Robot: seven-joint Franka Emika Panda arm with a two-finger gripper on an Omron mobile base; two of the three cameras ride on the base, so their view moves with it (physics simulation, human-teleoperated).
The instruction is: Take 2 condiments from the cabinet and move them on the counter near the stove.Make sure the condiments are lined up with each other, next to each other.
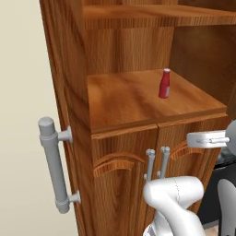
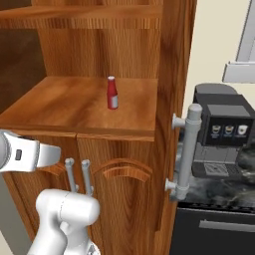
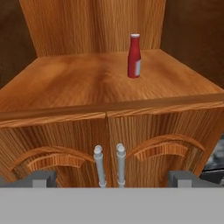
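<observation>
One condiment, a red tapered bottle (image 1: 164, 83) (image 2: 112, 93) (image 3: 134, 56) with a pale cap, stands upright toward the back of the cabinet's (image 1: 124, 101) (image 2: 74, 107) open wooden shelf. My gripper (image 3: 113, 179) is open and holds nothing. It hovers in front of the arched lower doors, below shelf level and well short of the bottle. Its two dark fingertips (image 3: 41, 178) stand far apart at the bottom of the hand view. A strip of dark marbled counter (image 2: 244, 187) shows right of the cabinet. The stove is out of view.
Two grey bar handles (image 1: 156, 163) (image 2: 77, 174) (image 3: 109, 164) sit side by side on the shut lower doors. A thick grey handle (image 1: 53, 166) (image 2: 187, 149) juts from the cabinet's side panel. A dark coffee machine (image 2: 224, 124) stands on the counter. An upper shelf (image 1: 156, 16) overhangs the bottle.
</observation>
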